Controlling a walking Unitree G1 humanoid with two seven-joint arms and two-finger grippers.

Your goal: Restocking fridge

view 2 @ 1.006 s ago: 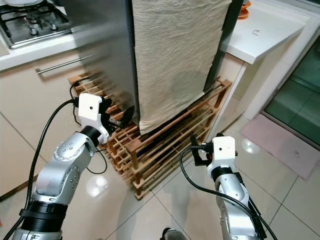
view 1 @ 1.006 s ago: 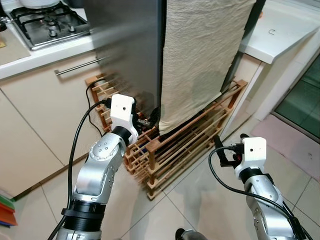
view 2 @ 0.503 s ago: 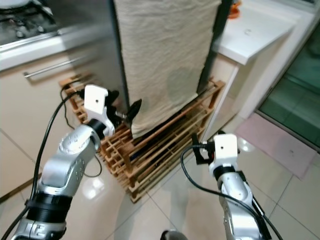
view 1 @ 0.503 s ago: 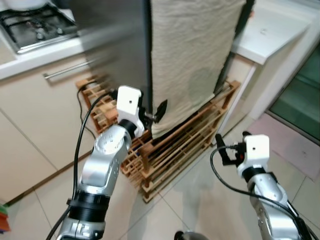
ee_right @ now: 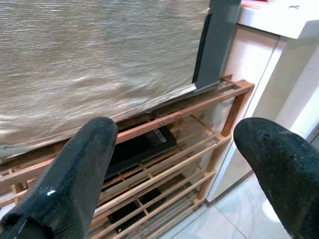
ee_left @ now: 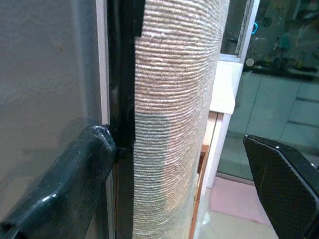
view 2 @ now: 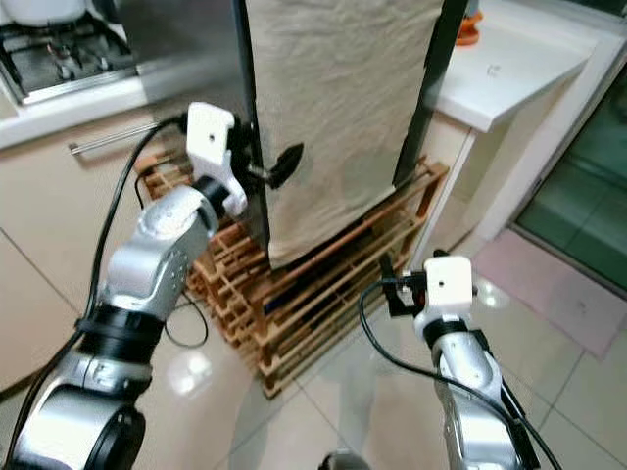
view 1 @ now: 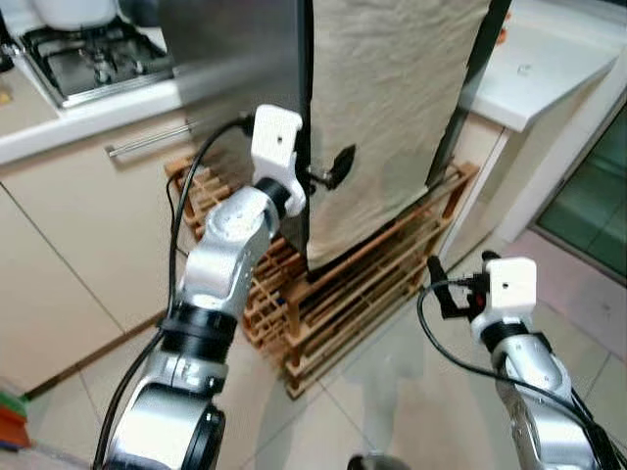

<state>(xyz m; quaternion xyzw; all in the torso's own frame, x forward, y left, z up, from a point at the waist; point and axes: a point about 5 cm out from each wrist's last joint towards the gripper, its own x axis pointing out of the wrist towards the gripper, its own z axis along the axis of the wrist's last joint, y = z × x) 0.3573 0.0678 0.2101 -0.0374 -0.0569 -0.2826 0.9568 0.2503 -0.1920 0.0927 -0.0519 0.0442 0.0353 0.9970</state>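
Nearest the camera, the right gripper [ee_right: 169,184] hung low over pale glossy floor tiles [view 1: 392,392], its two rounded, matte black fingers [ee_right: 75,174] spread well apart and holding nothing. Its white boxy wrist housing [view 1: 509,284] trailed a looped black cable.

Just beyond, a slatted wooden rack [view 1: 372,284] of thin orange-brown bars stood on the floor beneath the fridge [view 1: 240,59], with a flat black object lying among its slats in the right wrist view.

Higher up, the left gripper [view 1: 323,174] was raised at the fridge's front edge, on a silver arm with ball-like joints. Its fingers [ee_left: 55,184] were apart: one glossy black finger lay against the dark vertical seam between the grey brushed-steel side and the door, the other stood clear out in the room. A beige, crinkled, finely ribbed cloth [view 1: 402,108] hung down the fridge front, its lower hem reaching the rack's top.

Farther off, a cream cabinet [view 1: 88,245] with a slim metal bar handle [view 1: 147,142] stood on the robot's left, topped by a pale desk with a steel gas hob [view 1: 93,59]. On the right, a white desk [view 1: 549,69] jutted out, with a dark green glass door [view 1: 588,206] beyond it.

Compared with a second earlier, the left gripper had risen from rack level up to the fridge's edge; the right gripper stayed much where it was.
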